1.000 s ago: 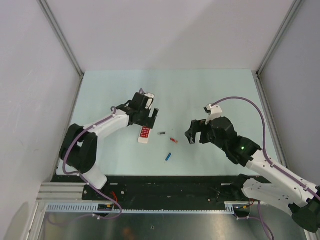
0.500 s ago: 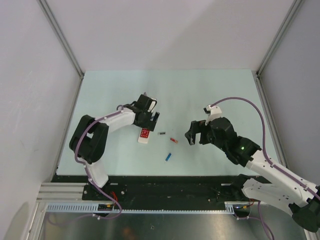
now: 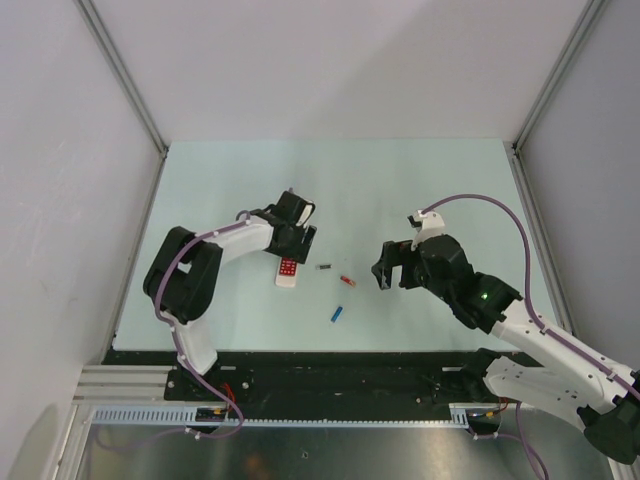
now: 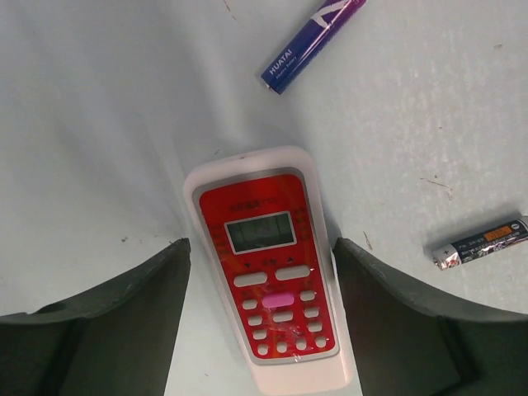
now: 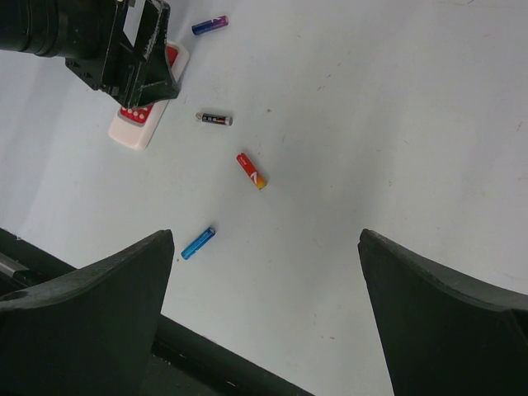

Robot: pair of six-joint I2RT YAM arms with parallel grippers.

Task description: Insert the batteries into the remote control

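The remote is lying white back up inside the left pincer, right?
Not quite. The remote lies inside the open left pincer, but its red button face is up, not its white back. The left wrist view shows it.

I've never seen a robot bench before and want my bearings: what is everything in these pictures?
remote control: one, white with red keypad face up, on the table between the fingers of the left gripper
purple battery: one, purple, just beyond the remote's display end
dark grey battery: one, dark grey, right of the remote
red battery: one, red, near the table's middle
blue battery: one, blue, nearest the arms' bases
table: one, pale green, under everything
left gripper: one, black, open astride the remote
right gripper: one, black, open, above the table right of the batteries
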